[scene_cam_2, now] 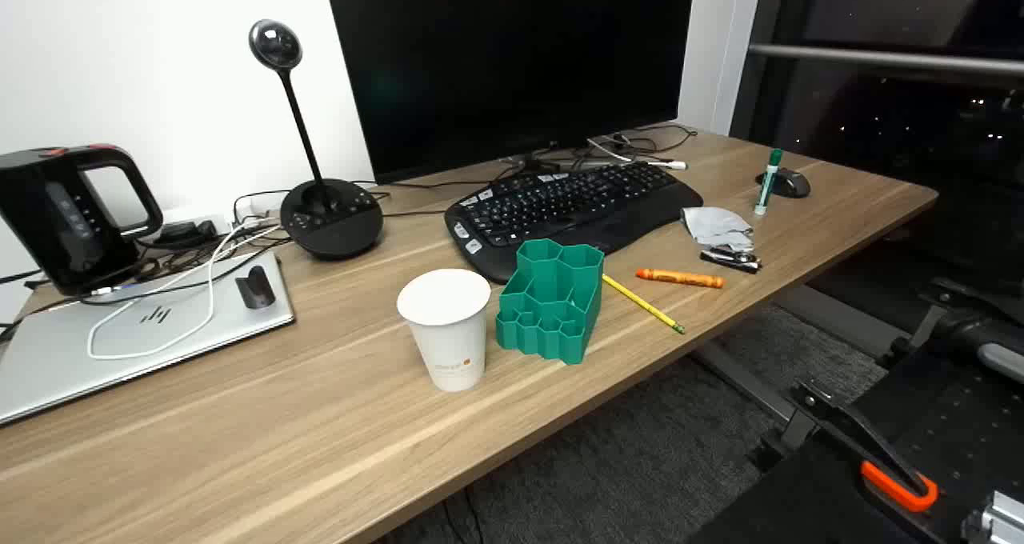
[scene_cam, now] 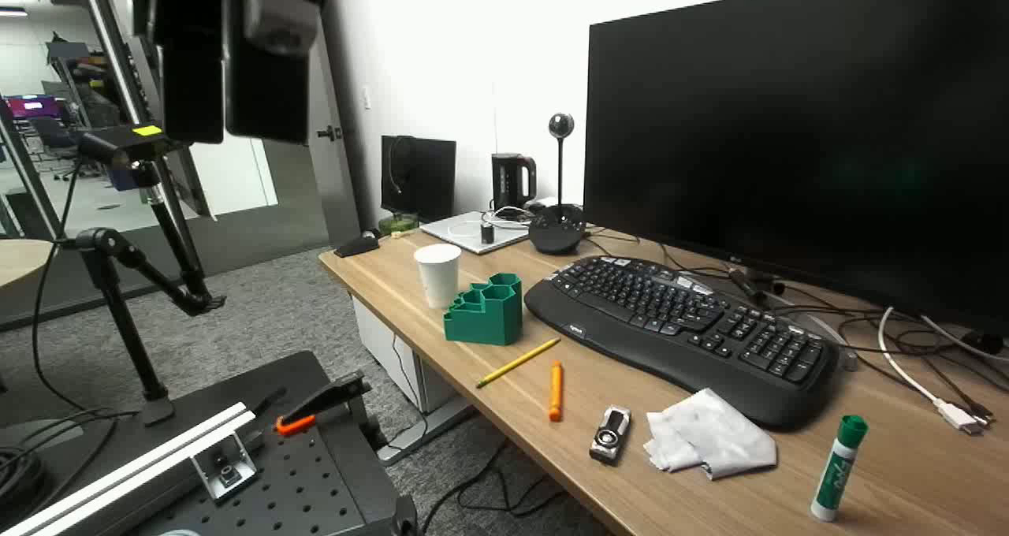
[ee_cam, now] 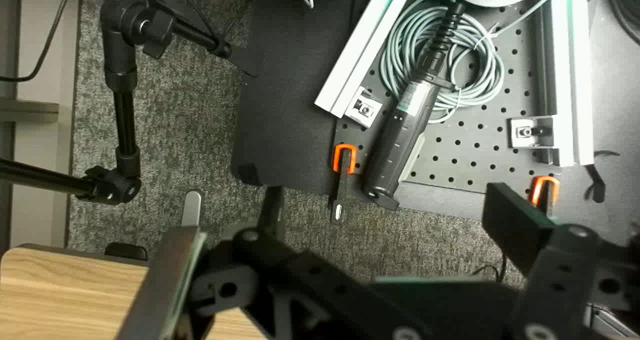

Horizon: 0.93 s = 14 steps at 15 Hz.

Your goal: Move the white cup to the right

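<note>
The white cup (scene_cam: 439,277) stands upright on the wooden desk, beside the green plastic block (scene_cam: 487,319). In an exterior view the cup (scene_cam_2: 450,340) shows small print low on its side and stands just left of the green block (scene_cam_2: 552,308). My gripper (scene_cam: 227,135) is high at the upper left in an exterior view, well above and away from the cup. In the wrist view the gripper (ee_cam: 392,217) has its fingers wide apart with nothing between them. The cup is out of the wrist view.
On the desk (scene_cam_2: 336,432) are a keyboard (scene_cam: 678,331), yellow pencil (scene_cam: 518,362), orange crayon (scene_cam: 556,391), crumpled tissue (scene_cam: 713,435) and upright green-capped marker (scene_cam: 838,469). A laptop (scene_cam_2: 160,312), webcam stand (scene_cam_2: 330,220) and kettle (scene_cam_2: 76,216) stand behind the cup.
</note>
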Each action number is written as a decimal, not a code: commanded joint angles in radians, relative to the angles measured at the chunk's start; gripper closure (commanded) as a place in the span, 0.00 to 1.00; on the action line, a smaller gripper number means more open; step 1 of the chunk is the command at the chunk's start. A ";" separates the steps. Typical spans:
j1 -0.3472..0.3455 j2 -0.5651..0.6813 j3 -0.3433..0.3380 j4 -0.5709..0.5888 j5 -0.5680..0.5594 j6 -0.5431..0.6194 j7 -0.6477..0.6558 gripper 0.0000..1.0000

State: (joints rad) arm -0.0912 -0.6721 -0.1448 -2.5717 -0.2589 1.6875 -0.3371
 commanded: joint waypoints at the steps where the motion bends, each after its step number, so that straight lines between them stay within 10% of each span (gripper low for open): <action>1: 0.013 -0.001 -0.010 0.002 -0.005 -0.003 0.006 0.00; 14: 0.067 0.084 0.055 0.004 0.034 0.069 0.099 0.00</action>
State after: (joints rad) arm -0.0722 -0.6584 -0.1346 -2.5768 -0.2555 1.6977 -0.3153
